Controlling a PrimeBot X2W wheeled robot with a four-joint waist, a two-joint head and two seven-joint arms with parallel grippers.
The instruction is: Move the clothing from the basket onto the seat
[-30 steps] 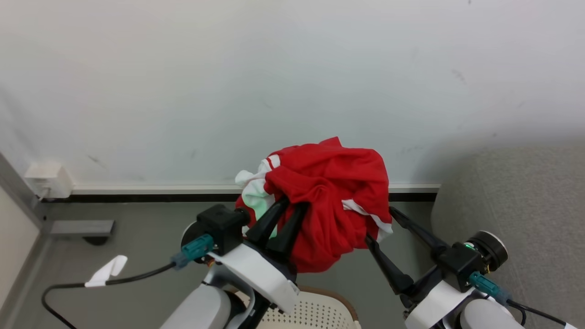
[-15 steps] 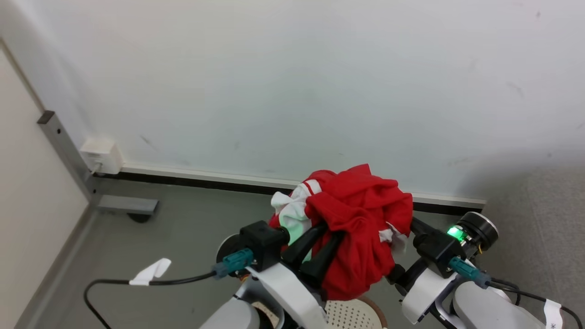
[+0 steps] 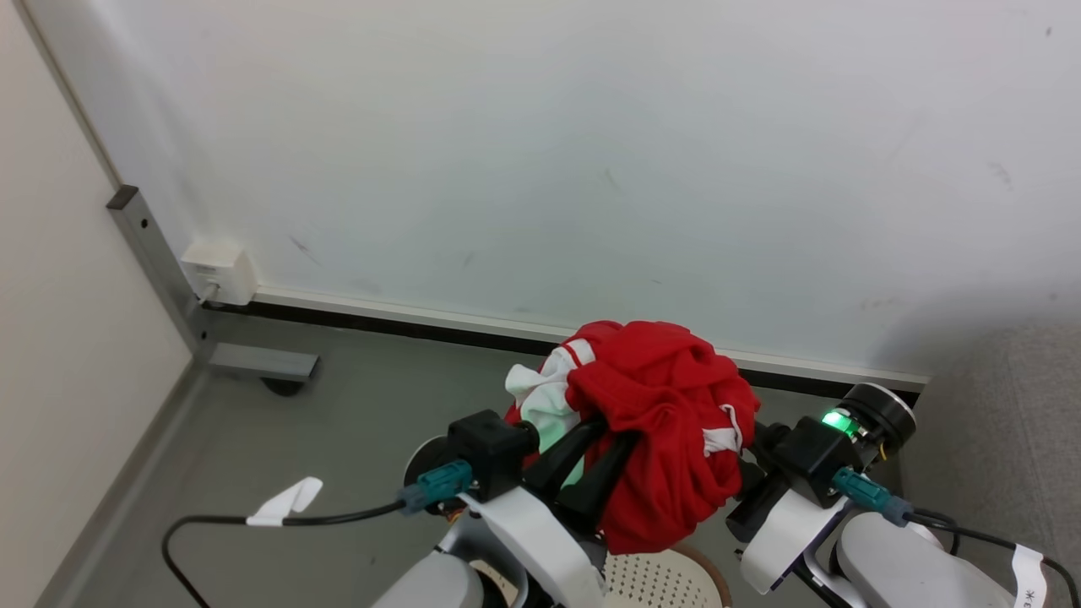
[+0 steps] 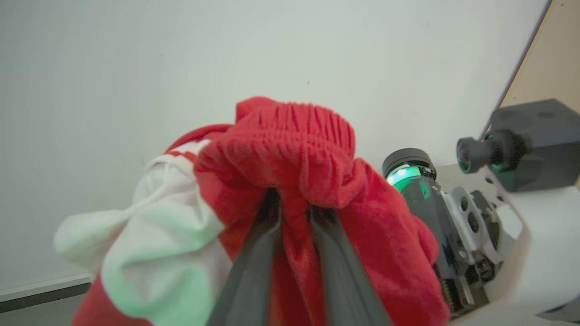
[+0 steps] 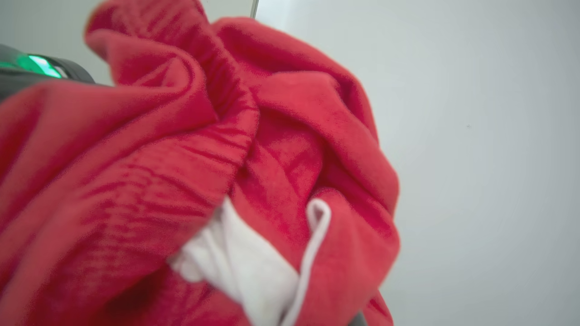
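My left gripper (image 4: 293, 203) is clenched on the red garment (image 3: 667, 422), bunched above the basket (image 3: 659, 583) rim. Right gripper (image 3: 745, 463) buried in cloth; grip undeterminable. Advise confirming both holds before swinging to the sofa (image 3: 1013, 405).

Left gripper (image 4: 293, 203): two long, tapered matt-black fingers (image 4: 253, 276). Left wrist: black box-shaped camera housing (image 3: 494, 441); teal plug (image 3: 435, 485) feeding a black cable (image 3: 203, 521) that carries a white tape flag (image 3: 287, 500); glossy white shell (image 3: 540, 545); pale grey forearm (image 3: 422, 587). Right wrist: black round cap (image 3: 882, 414) with a lit green light (image 3: 838, 420); second teal plug (image 3: 870, 496); white bracket (image 3: 781, 532), drilled with round holes in the left wrist view; grey right forearm (image 3: 912, 570); white label (image 3: 1029, 578) with a black mark.
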